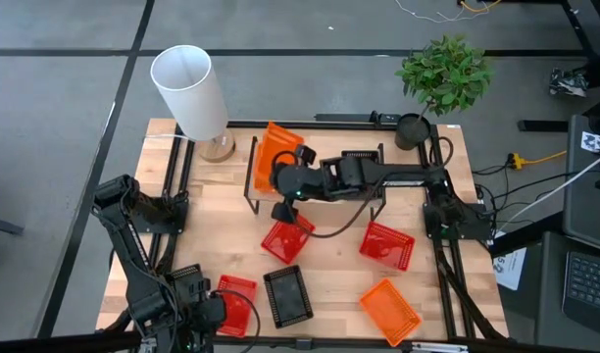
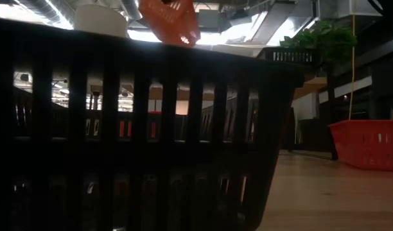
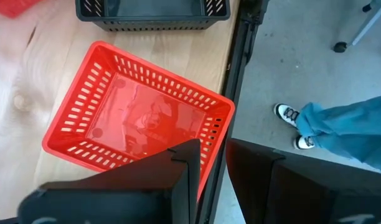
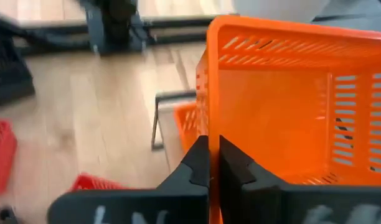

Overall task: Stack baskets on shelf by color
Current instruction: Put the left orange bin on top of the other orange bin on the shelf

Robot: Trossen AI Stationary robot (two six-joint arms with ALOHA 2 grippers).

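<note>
Right gripper (image 1: pixel 292 179) clamped shut on the rim of a tilted orange basket (image 1: pixel 277 149), held above the shelf's (image 1: pixel 253 186) left end. Best levelled first, then lowered squarely onto the orange basket already there. Left gripper (image 1: pixel 204 316) parked at the near edge over a red basket (image 1: pixel 237 302), jaws apparently apart.

From above I see a grey floor (image 1: pixel 65 118) crossed by dark seams around the wooden table (image 1: pixel 222 176); a white lamp (image 1: pixel 190 90) on a round wooden base stands at the table's far left corner, and a small green plant (image 1: pixel 445 74) in a dark pot at its far right; a yellow cable (image 1: pixel 535 157) trails on the floor to the right; low down, I look up at a ceiling (image 2: pixel 248 19) with bright light and ducts; a person's blue trouser legs (image 3: pixel 340 124) and white shoes (image 3: pixel 287 113) stand on the floor beside the table.
</note>
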